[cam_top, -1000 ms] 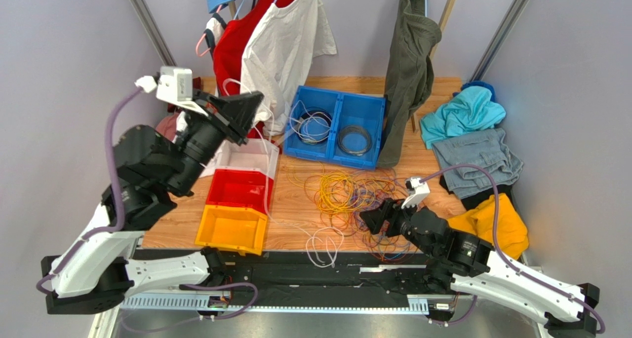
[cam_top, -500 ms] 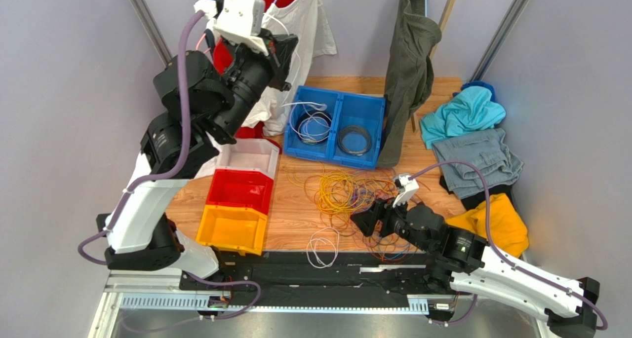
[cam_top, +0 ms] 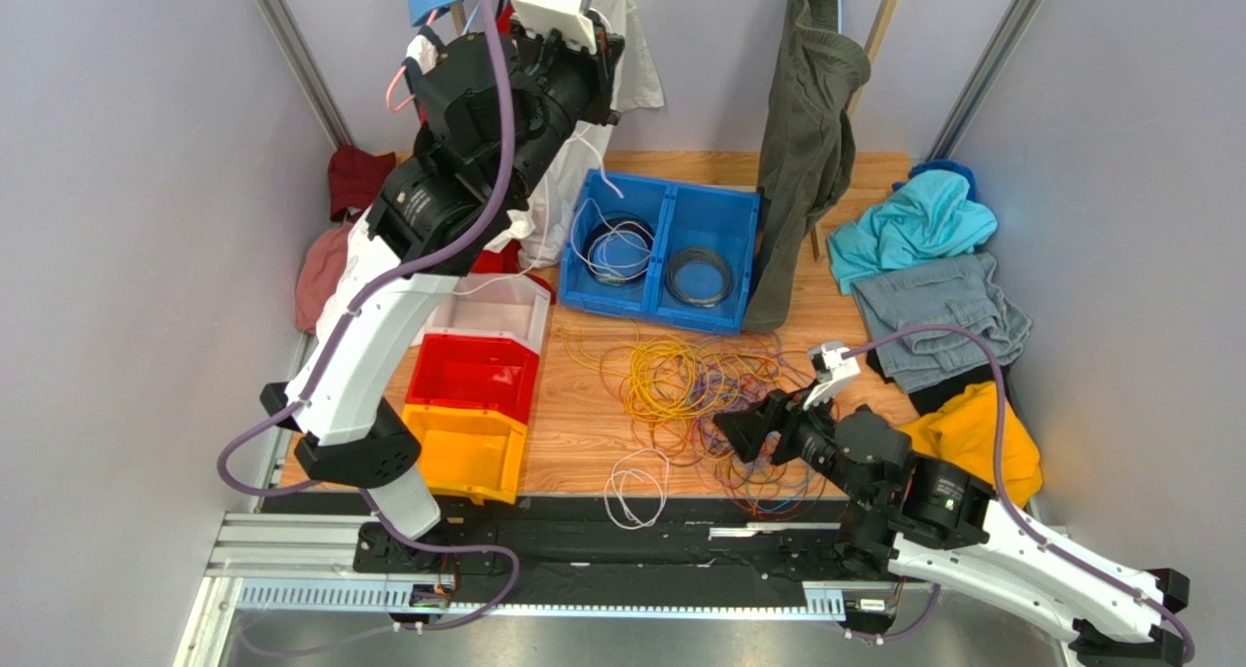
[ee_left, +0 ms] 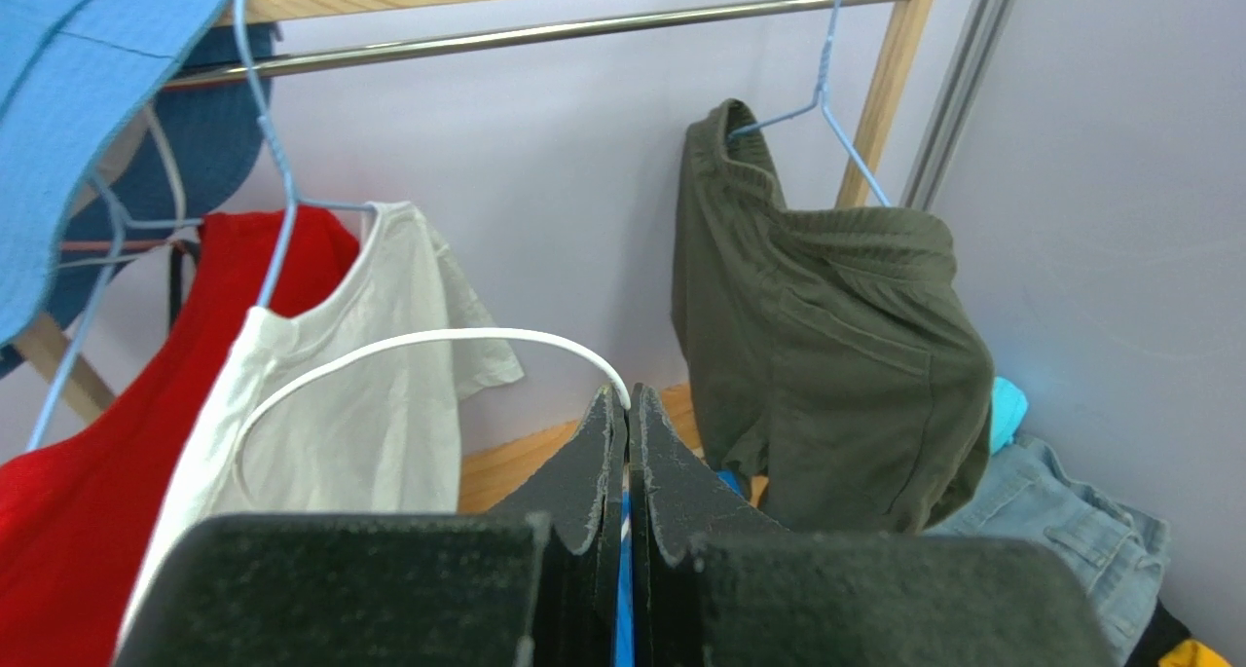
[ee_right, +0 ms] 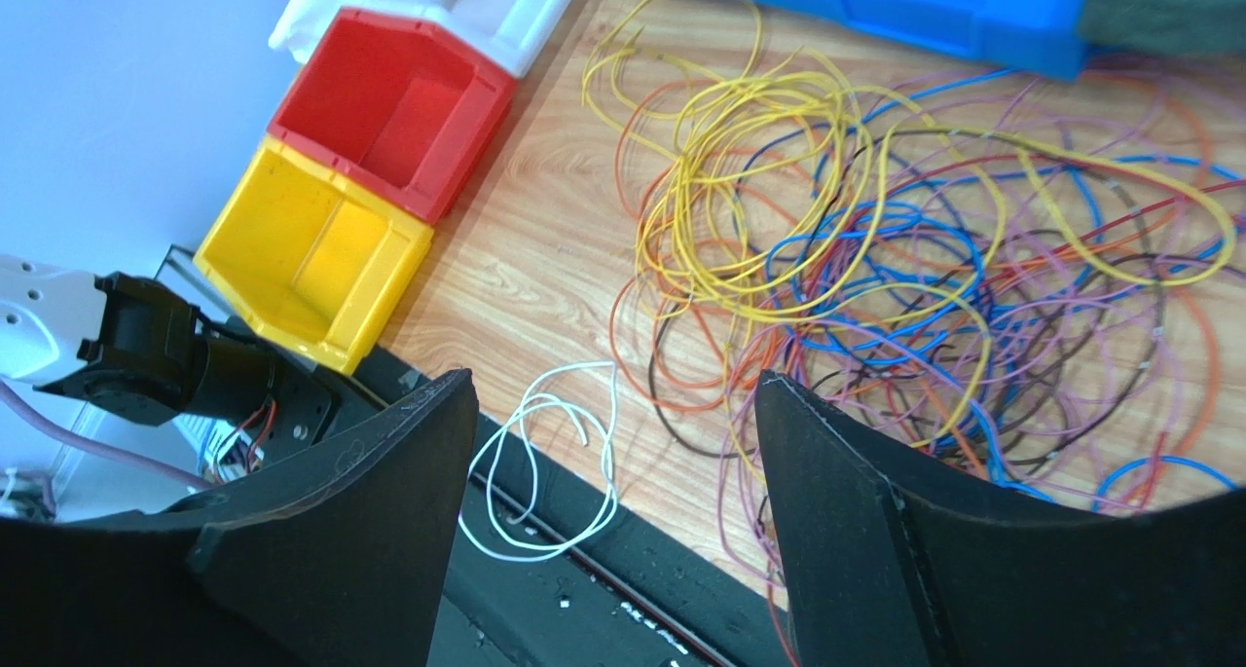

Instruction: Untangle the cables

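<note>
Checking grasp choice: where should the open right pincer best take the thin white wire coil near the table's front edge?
Probably the far end of the thin white wire coil, where loops bunch on wood; bring the right pincer straight down, as it lies flat.

My left hand point(ee_left: 628, 404), closed on a thin white wire point(ee_left: 424, 343), sits high up, with a white T-shirt point(ee_left: 351, 434) close on its left, an olive-green garment point(ee_left: 819, 346) on its right and pale lilac wall point(ee_left: 585, 185) between. My right hand point(ee_right: 614, 390) hangs spread above the tangle of thin coloured wires point(ee_right: 907, 258). Bare wooden surface point(ee_right: 512, 258) separates that tangle from the red plastic bin point(ee_right: 388, 112) and yellow plastic bin point(ee_right: 300, 251).
</note>
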Action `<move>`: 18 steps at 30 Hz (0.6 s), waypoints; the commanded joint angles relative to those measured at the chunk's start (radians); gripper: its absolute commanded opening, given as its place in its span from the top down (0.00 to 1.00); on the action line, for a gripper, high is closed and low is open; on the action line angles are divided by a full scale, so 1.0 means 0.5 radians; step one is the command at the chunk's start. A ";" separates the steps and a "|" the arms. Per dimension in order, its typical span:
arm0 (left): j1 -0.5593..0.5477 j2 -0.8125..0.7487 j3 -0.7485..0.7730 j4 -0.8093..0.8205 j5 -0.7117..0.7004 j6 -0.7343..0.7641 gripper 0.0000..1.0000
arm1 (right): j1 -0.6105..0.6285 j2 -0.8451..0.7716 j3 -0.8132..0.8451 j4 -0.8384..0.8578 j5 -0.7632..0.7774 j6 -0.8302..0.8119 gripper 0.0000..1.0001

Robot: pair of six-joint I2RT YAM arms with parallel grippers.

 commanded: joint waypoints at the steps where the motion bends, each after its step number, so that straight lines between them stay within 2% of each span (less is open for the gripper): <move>1: -0.002 0.016 0.200 0.008 0.128 -0.100 1.00 | 0.004 -0.078 0.127 -0.092 0.142 -0.097 0.27; 4: -0.002 -0.008 0.252 -0.056 0.263 -0.250 1.00 | 0.004 -0.093 0.142 -0.135 0.176 -0.116 0.27; 7: -0.044 -0.122 0.179 -0.017 0.432 -0.361 1.00 | 0.004 -0.111 0.139 -0.129 0.173 -0.116 0.27; 18: -0.269 -0.450 0.084 0.302 0.640 -0.398 1.00 | 0.004 -0.105 0.121 -0.117 0.176 -0.088 0.27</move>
